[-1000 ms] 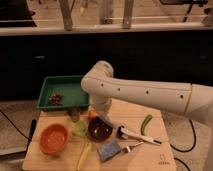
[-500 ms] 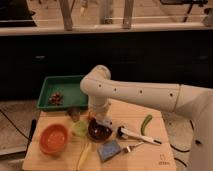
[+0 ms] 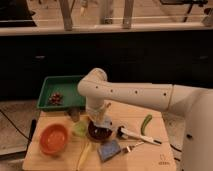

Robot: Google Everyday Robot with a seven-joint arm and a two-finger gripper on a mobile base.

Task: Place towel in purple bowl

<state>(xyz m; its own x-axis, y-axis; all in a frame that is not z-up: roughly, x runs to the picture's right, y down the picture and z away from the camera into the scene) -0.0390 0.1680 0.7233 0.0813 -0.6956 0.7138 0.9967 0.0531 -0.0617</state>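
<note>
The dark purple bowl (image 3: 99, 132) sits on the wooden table (image 3: 150, 157), near its middle. My gripper (image 3: 100, 119) points down right over the bowl, at the end of the white arm (image 3: 135, 95) that reaches in from the right. A pale towel (image 3: 104, 122) hangs from the gripper, and its lower end is at the bowl's rim. The wrist hides most of the fingers and the back of the bowl.
An orange bowl (image 3: 53, 138) and a small green cup (image 3: 80, 128) stand left of the purple bowl. A green tray (image 3: 62, 92) is at the back left. A blue sponge (image 3: 109, 150), a brush (image 3: 136, 135), a green pepper (image 3: 145, 124) and a yellow piece (image 3: 84, 155) lie in front and to the right.
The arm has shifted slightly left and lower, bringing the gripper and towel down closer onto the purple bowl. Nothing else on the table has moved.
</note>
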